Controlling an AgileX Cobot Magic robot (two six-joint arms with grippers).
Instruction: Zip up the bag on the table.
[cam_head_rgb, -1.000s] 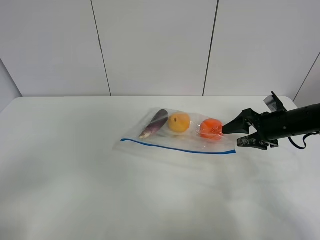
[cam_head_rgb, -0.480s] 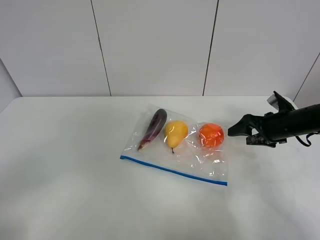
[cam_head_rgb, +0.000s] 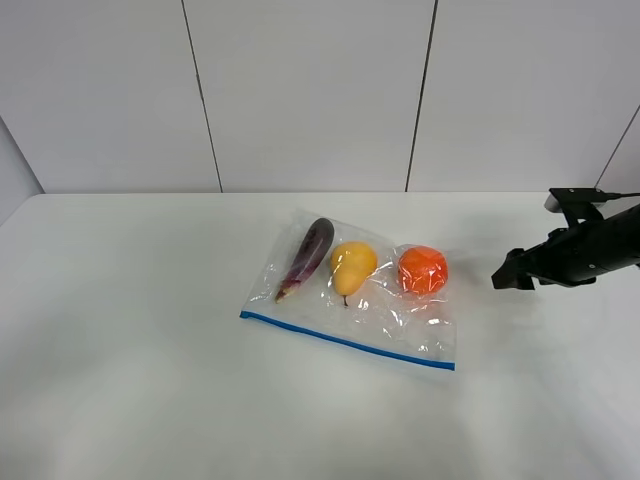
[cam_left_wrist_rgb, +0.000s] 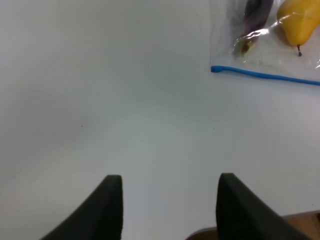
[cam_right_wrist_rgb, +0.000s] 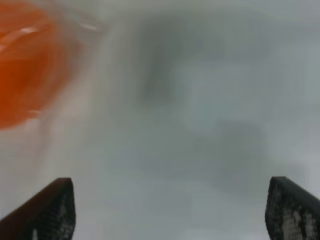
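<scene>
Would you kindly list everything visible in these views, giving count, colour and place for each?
table: one, white, fills the lower view
bag: one, clear with a blue zipper strip on its near edge, lying flat mid-table
eggplant: one, purple, inside the bag, left
pear: one, yellow, inside, middle
orange: one, orange, inside, right
wall panels: white, behind the table
right tool: one, black, open, right of the bag, apart from it
left tool: one, black, open, over bare table
</scene>
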